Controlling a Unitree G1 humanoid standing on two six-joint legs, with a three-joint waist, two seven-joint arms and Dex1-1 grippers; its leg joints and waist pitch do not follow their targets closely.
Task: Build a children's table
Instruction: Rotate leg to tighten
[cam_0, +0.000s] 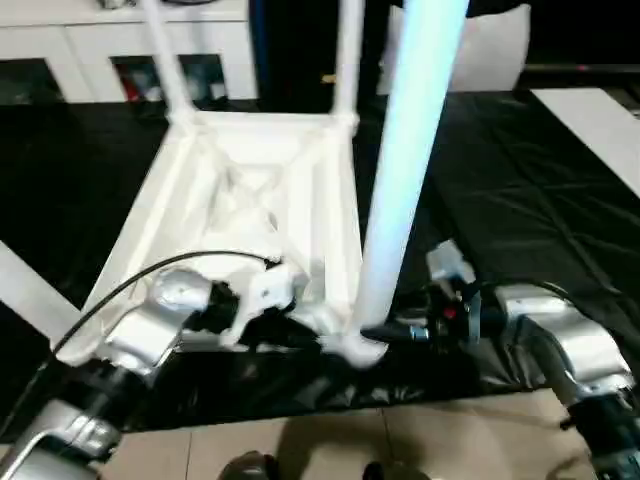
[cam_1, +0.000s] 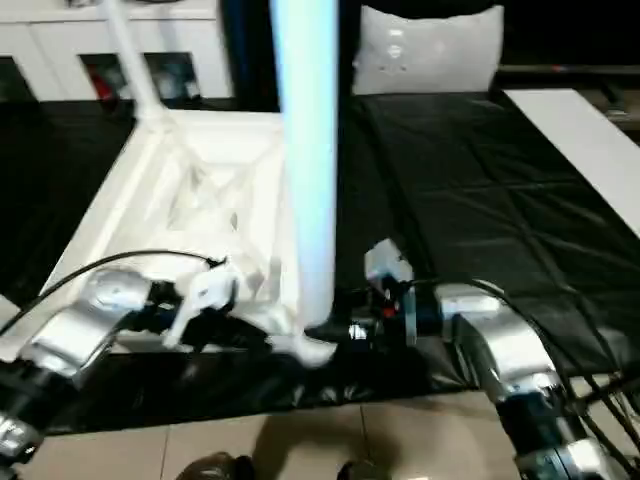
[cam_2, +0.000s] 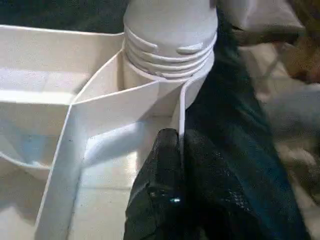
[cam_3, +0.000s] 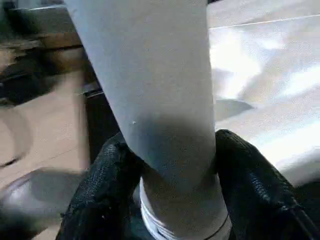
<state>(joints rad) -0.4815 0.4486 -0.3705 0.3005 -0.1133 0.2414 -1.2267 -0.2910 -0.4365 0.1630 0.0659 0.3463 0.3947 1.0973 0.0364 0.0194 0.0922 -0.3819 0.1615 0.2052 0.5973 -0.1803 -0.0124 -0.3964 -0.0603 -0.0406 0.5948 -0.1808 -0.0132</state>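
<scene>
Left wrist view: left gripper (cam_2: 175, 165) jaws pinched shut on tabletop (cam_2: 75, 165) rim beside threaded leg (cam_2: 170, 35) collar.
Right wrist view: right gripper (cam_3: 170, 180) jaws clasp leg.
Cut off: leg's upper end.

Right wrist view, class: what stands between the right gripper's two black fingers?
A white table leg stands between the fingers, just above its threaded end; the right wrist view shows it.

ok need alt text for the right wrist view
The right gripper closes its two black fingers around the lower end of a white table leg, just above the leg's ribbed base. Behind it lies the white tabletop.
</scene>
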